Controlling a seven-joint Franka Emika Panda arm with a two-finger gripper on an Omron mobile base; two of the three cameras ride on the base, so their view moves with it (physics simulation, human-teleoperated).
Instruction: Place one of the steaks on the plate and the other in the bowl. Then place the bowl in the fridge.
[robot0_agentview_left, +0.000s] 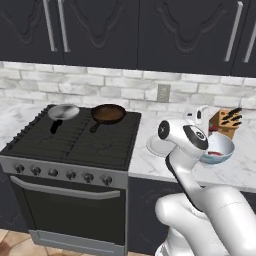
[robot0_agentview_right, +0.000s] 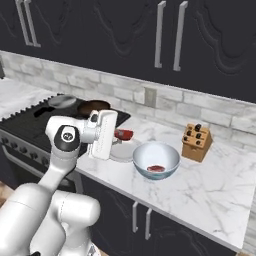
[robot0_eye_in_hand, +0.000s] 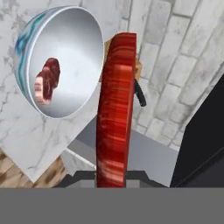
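Right base view, centre of frame: the gripper (robot0_agentview_right: 120, 134) is holding a red steak (robot0_agentview_right: 124, 134) edge-on in nearly closed jaws, hovering just above the pale plate (robot0_agentview_right: 123, 152) on the worktop (robot0_agentview_right: 210, 185), with the bowl (robot0_agentview_right: 155, 160) lying right.

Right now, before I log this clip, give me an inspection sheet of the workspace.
Surface: white marble counter beside a black stove.
Job's things: one steak lies in the bowl; the second steak is held edge-on above the plate, not yet set down. Fridge: nothing seen.
Clutter: wooden knife block by the wall; two pans, one grey, one brown, on the stove.
Grippers: gripper shut on the second steak.
Cables: nothing seen.
Surroundings: pale brick backsplash with a wall outlet; dark cabinets above.
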